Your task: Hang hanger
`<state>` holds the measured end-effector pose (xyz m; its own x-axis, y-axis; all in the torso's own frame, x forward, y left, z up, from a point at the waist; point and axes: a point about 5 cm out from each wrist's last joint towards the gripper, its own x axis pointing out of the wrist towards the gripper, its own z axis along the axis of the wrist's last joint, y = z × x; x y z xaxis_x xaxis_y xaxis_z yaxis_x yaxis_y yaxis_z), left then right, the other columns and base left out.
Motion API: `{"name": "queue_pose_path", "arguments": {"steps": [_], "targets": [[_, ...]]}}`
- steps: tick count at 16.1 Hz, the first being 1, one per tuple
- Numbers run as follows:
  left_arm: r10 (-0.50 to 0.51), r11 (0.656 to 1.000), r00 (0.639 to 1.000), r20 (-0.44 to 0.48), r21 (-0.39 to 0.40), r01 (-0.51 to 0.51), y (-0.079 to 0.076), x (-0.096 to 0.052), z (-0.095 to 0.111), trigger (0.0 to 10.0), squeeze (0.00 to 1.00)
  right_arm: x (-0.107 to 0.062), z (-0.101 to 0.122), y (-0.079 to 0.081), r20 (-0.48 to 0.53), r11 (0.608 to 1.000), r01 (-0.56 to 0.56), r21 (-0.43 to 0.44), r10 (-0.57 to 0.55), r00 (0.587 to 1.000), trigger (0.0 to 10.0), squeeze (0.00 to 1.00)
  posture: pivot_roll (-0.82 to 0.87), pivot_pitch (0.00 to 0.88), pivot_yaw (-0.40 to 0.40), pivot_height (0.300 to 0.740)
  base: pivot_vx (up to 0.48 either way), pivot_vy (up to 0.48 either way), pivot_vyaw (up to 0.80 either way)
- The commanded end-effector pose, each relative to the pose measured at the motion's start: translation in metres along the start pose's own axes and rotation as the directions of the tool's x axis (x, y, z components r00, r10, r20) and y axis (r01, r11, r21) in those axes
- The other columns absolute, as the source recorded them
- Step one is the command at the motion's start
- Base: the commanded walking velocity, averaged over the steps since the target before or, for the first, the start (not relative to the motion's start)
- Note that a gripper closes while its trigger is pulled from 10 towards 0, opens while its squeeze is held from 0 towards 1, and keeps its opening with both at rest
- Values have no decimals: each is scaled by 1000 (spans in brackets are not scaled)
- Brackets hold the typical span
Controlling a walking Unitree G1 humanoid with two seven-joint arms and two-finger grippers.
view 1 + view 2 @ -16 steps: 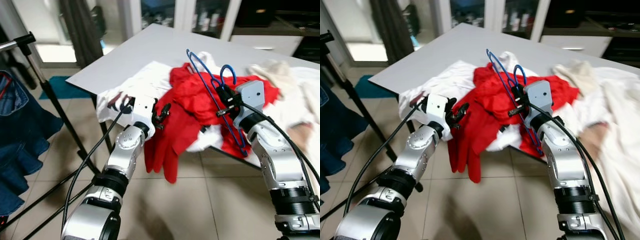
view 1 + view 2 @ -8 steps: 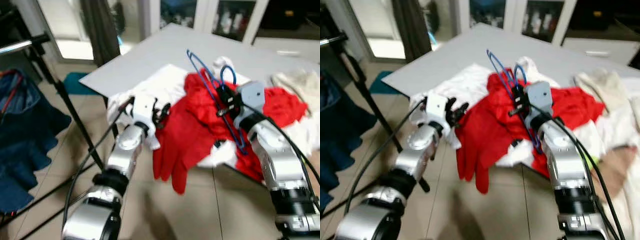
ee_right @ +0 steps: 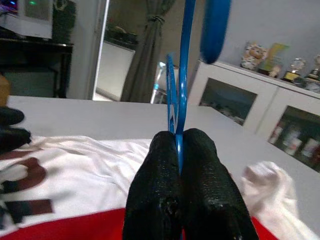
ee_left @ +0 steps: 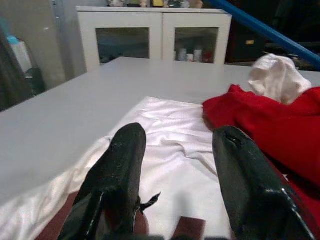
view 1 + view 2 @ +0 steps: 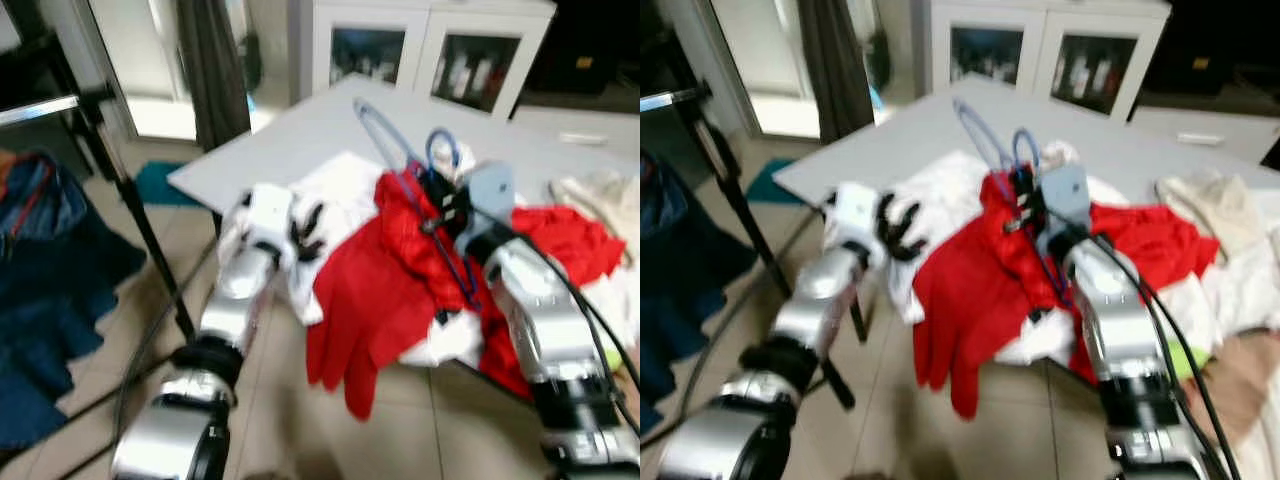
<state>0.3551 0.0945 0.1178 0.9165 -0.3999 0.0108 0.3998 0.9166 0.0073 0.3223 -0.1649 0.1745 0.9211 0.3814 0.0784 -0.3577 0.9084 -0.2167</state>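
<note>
Hanger (image 3: 179, 85): pinched tight in right tool (image 3: 181, 150), above red garment (image 5: 390, 290).
Left tool (image 4: 175, 165): fingers apart, empty, over bench (image 4: 60, 120).
Advice: keep hook upright toward rack (image 5: 110, 170).

Pretty motion-blurred in both eye views, daylight glaring from the doorway back left, wrist views sharper but dim at the edges.

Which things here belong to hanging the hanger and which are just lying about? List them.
For the job:
blue hanger, pinched in the right gripper
clothes rack pole
left gripper, open, above the white shirt

Lying about:
white shirt
red garment
cream cloth
white cabinet
</note>
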Motion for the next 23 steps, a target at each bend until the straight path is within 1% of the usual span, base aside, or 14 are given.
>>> {"name": "queue_pose_path", "arguments": {"steps": [1,8,18,19,20,21,22,23], "targets": [[-40,999,999,7,-2,40,-15,4,2,10000,0,-6,-2,-9,-13,999,35,-7,-35,999,10000,0,65,0,16,740,307,0,0],[-47,999,999,9,9,47,-14,4,2,10000,0,-5,-3,-8,-15,999,37,-2,-37,999,10000,0,69,0,18,740,0,0,0],[-31,999,999,-9,18,32,-14,3,-2,10000,0,-6,-4,-7,-20,999,33,-4,-33,999,10000,0,67,0,13,740,0,0,0],[53,997,995,-79,63,-48,-4,1,-10,10000,0,-7,-4,-8,-22,999,33,-5,-33,999,10000,0,67,0,14,740,0,0,0],[128,988,985,-116,104,-116,7,-2,-15,10000,0,-7,-4,-8,-23,999,34,-6,-34,999,10000,0,65,0,14,740,0,0,0],[186,975,974,-131,147,-167,17,-7,-19,10000,0,-8,-4,-9,-24,999,36,-6,-36,999,10000,0,64,0,14,740,0,0,0],[216,968,967,-133,155,-195,25,-11,-20,10000,0,-9,-4,-9,-26,999,37,-7,-37,999,10000,0,64,0,14,740,0,0,0],[230,963,965,-128,169,-208,30,-14,-20,10000,824,-9,-5,-9,-29,999,36,-8,-36,999,10000,0,66,0,11,740,0,0,0]]}}
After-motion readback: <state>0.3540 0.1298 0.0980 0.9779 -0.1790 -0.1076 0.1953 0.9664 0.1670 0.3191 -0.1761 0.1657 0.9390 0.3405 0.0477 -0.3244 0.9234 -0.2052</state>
